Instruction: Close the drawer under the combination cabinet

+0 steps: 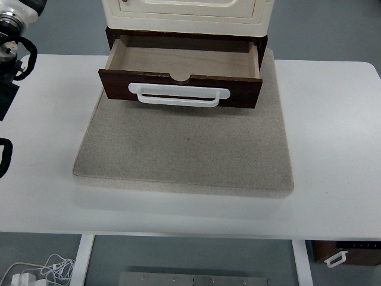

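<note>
Dark-wood drawer (pixel 181 88) hangs wide open under cream cabinet (pixel 184 13) w/ left arm (pixel 11 53) at frame edge, hand unseen, can't tell grip; off-centre push could jam it.

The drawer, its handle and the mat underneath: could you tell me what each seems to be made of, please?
The drawer looks like dark-stained wood with a paler, matte bare-wood inside. Its handle seems white plastic, smooth and slightly glossy. The mat looks like grey felt or stone-like board, speckled and matte; I cannot tell which.
</note>
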You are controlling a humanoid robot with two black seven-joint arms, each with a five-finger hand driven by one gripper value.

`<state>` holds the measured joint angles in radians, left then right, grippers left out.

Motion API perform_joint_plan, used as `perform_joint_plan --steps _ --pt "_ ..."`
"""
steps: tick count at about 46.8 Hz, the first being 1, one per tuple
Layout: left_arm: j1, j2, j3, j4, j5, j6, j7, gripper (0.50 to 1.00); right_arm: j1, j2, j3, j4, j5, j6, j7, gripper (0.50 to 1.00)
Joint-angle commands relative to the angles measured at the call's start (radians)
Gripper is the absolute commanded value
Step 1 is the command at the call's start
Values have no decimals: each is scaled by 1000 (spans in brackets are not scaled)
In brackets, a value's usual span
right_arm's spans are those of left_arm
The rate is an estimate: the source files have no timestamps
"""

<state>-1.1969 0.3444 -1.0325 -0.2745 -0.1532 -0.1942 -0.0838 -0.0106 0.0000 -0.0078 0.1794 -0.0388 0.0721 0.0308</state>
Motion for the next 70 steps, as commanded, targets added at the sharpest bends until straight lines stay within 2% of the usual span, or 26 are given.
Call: perform_joint_plan --steps 1,7,12,14,28,37,49,58,70 --pt "-50 36 0 -3 1 -1 4 996 0 0 0 0 -1 0 0 952" --pt "-95 68 25 -75 49 22 2 996 0 0 0 0 0 0 0 952" --pt "-150 128 80 -152 110 84 -2 996 0 0 0 0 -1 0 0 952" --pt "-167 145 91 -182 121 91 -2 996 0 0 0 0 -1 0 0 952" --pt "-219 231 109 -443 138 94 1 996 0 0 0 0 -1 0 0 952" --pt "-253 283 201 -621 139 94 1 996 0 0 0 0 -1 0 0 952" --pt "-297 324 330 -851 173 90 1 996 0 0 0 0 0 0 0 952" --pt "-303 324 393 -1038 254 88 1 996 0 0 0 0 -1 0 0 952" --pt "-368 314 574 -1186 340 88 2 996 0 0 0 0 -1 0 0 952"
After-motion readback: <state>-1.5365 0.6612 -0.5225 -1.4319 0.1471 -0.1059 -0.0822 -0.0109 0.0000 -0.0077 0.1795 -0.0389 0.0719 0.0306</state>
